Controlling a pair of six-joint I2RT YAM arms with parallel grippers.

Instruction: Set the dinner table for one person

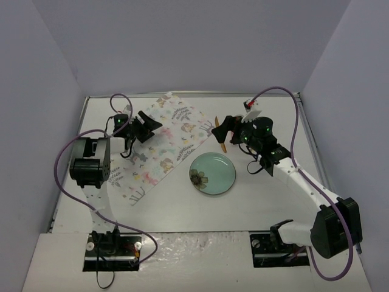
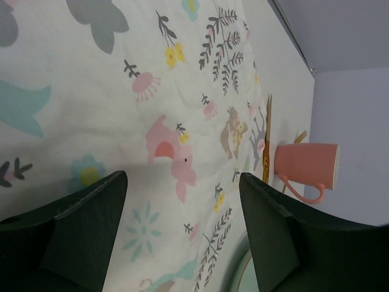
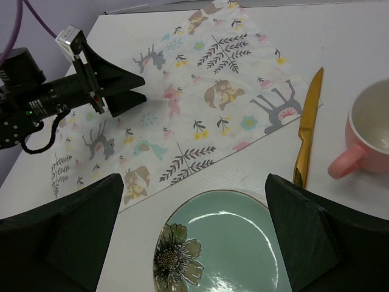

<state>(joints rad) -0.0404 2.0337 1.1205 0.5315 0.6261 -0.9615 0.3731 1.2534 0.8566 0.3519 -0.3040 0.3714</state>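
Plain pale lilac walls [image 1: 194, 42]

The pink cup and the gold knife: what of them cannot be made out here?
Pink cup: right wrist view, cut off by the right edge; top view, hidden under the right arm.
Gold knife: top view, its middle covered by the right gripper.
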